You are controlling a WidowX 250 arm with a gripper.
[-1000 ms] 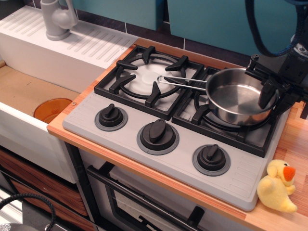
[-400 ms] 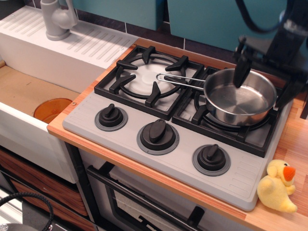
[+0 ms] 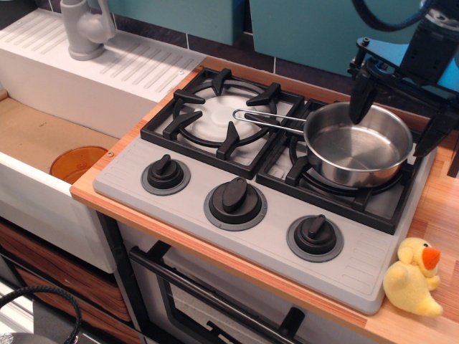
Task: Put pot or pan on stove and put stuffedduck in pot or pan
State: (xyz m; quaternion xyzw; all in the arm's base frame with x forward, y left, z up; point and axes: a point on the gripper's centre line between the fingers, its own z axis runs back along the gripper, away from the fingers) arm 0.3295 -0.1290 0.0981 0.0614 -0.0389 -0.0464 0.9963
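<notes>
One saucepan (image 3: 356,145) on stove (image 3: 280,179), wooden counter (image 3: 439,222)

Grey faucet (image 3: 86,29) on white ribbed drainboard (image 3: 107,61), orange bowl (image 3: 77,163) in sink basin (image 3: 36,136)

The shiny steel pan (image 3: 357,145) sits upright and empty on the stove's (image 3: 265,190) right burner — wire handle pointing to nine o'clock. The yellow plush duck (image 3: 414,278) sits on the counter at the pan's five o'clock — well apart.
</notes>
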